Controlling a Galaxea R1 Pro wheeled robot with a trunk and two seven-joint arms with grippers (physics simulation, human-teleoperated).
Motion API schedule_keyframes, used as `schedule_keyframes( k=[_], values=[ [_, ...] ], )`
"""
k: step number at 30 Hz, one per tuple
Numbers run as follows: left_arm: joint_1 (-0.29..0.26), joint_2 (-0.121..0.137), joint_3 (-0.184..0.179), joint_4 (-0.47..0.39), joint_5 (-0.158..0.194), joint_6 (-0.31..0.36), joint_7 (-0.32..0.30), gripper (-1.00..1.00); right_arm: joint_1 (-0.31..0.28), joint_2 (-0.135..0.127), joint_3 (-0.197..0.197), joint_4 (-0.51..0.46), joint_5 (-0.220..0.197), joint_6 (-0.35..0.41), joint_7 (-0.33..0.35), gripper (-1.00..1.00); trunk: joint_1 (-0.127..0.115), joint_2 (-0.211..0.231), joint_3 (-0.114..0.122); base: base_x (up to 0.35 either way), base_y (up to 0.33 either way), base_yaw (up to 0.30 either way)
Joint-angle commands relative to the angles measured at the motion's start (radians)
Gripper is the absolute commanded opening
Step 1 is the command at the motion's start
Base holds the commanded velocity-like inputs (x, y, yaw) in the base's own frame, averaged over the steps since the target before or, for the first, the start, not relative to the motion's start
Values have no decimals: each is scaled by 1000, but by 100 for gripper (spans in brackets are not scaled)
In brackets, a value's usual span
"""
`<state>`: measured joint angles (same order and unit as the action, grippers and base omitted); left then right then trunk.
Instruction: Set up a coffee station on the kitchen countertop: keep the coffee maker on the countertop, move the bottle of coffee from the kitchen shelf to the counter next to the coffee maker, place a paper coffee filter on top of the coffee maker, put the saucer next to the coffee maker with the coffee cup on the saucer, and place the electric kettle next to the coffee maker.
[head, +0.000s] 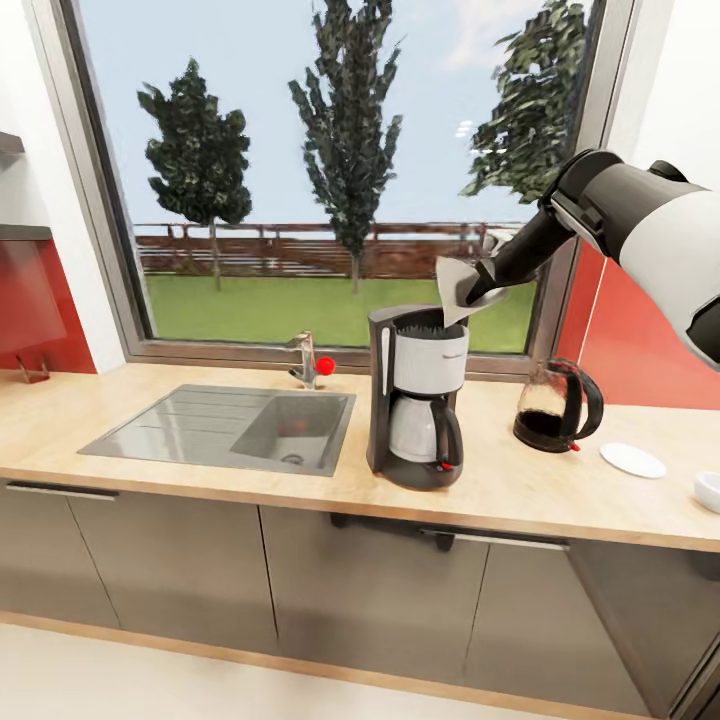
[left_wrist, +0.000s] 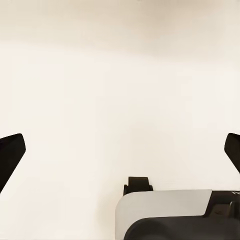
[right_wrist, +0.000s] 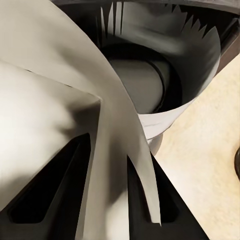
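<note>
My right fingers (head: 478, 290) are pinching the paper coffee filter (head: 455, 287), holding it tilted just above the open top of the coffee maker (head: 415, 395) on the counter (head: 200, 480). My left fingers (left_wrist: 12, 155) are hanging spread apart, gripping nothing. The electric kettle (head: 556, 406) is standing beside the saucer (head: 632, 460).

Ahead of you, a grey sink (head: 225, 425) is sunk into the wooden countertop (head: 80, 420) at centre-left, its tap (head: 305, 360) with a red knob behind it. The big window (head: 330, 170) up top shows trees (head: 350, 130), lawn and fence; grey cabinets (head: 180, 570) run below.
</note>
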<state>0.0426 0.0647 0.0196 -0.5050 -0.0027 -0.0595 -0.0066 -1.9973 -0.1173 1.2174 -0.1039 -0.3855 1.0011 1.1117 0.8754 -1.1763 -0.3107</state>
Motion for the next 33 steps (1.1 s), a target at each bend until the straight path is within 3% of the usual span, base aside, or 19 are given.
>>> schedule_keyframes(
  k=[1,11,18,33],
  values=[
    [0,0,2,-1,0,-1,-1,100,-1,-1,8,-2,-9,7,2,-100,0,-1,-1,8,0,0],
    [0,0,2,-2,0,-1,-1,100,0,-2,8,11,-9,7,9,-100,0,-1,-1,76,0,0],
    [0,0,2,-2,0,-1,0,100,0,-2,8,19,-9,7,75,-100,0,-1,-1,22,0,0],
    [0,0,2,-2,0,-1,-1,100,0,-2,8,20,-9,6,129,-100,0,-1,-1,11,0,0]
  ],
)
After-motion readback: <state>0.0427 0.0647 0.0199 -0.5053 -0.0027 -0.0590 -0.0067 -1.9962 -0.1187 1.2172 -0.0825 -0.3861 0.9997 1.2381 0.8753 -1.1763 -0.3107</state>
